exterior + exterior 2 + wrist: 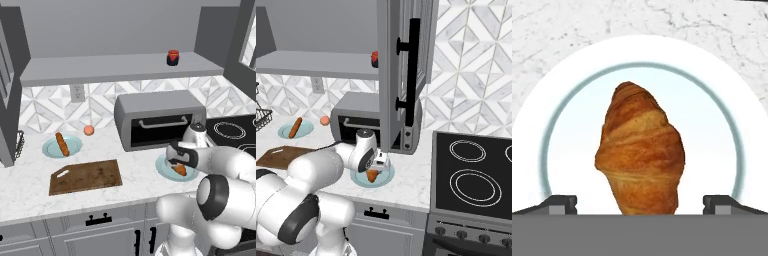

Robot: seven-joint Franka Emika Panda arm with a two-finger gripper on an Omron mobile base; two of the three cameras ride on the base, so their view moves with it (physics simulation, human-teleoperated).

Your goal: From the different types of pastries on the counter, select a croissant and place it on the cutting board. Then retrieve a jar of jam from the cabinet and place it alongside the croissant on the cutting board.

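A plump golden-brown croissant (641,152) lies on a round teal plate (722,125) on the marble counter (30,175), in front of the toaster oven. My gripper (640,205) hangs right over it, open, one fingertip (559,204) on either side of the pastry and neither touching it. From the base views the croissant (180,170) (372,175) peeks out under the hand (380,162). The dark wooden cutting board (86,177) (278,156) lies bare to the left. A long thin pastry (62,144) rests on a second teal plate. The red jar of jam (173,57) stands on the cabinet shelf (100,67).
A grey toaster oven (160,120) stands behind the croissant plate. A small orange ball (89,130) lies near the wall. An open cabinet door (406,75) hangs over the counter's right end, next to the black stovetop (476,175). A wire rack (262,117) is at far left.
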